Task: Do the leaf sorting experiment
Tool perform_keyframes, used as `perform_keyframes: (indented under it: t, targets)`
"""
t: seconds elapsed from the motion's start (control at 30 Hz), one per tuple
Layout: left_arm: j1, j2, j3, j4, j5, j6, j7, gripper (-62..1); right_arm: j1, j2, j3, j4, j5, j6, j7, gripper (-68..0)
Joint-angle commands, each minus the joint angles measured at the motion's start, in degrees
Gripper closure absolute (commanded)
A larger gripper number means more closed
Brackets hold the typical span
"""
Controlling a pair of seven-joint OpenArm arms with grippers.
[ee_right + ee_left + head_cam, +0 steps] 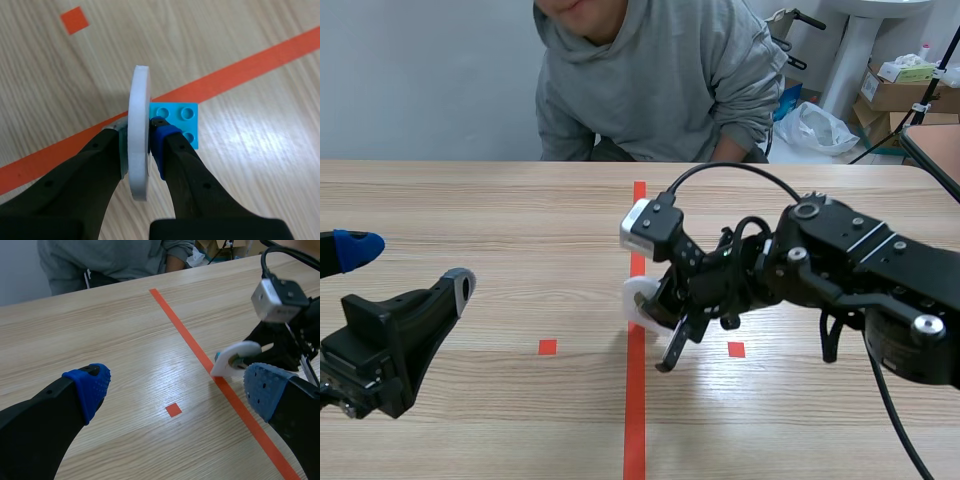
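Far left, well above the desk (520,200): left gripper (405,268), spread wide, nothing between its blue pads (92,385). From its own camera, bare wood, a small red square (173,409) and the long red tape line between the two fingers.

On to the middle: orange-red tape line (636,400) running straight away across the desk, one small red square on either side of it. Behind it, across the desk, a person (660,80) in a grey hoodie, leaning in.

Right on the line: right gripper (655,310), reaching in from the right side, clamped on a white disc (139,115). Disc held on edge, pinched flat between the two pads, down low at the tape. Just beside the disc and the blue-padded finger, a blue brick (182,117), held up off the desk, studs up, by the tape's edge. Touching the disc.

Far right, behind the desk: cardboard boxes (900,85).
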Motion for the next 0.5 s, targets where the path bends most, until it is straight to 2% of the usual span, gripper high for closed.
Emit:
perform_keyframes:
  t: [0.0,0.23,0.4,0.47]
  targets:
    - [-0.2,0.3,0.2,0.8,-0.3,0.1,-0.8,-57.2,1.2,0.3,2.0,3.6,1.3,0.0,-1.2,-1.1]
    - [-0.2,0.3,0.2,0.8,-0.3,0.1,-0.7,-57.2,1.0,1.5,9.4,11.8,7.0,-0.9,-7.9,-1.1]
    - [-0.2,0.3,0.2,0.8,-0.3,0.1,-0.7,-57.2,-1.4,1.9,18.6,13.2,7.8,-6.5,-8.9,-1.1]
    - [-0.2,0.3,0.2,0.8,-0.3,0.1,-0.8,-57.2,-2.8,2.5,22.8,13.2,8.1,-6.7,-9.0,-1.1]
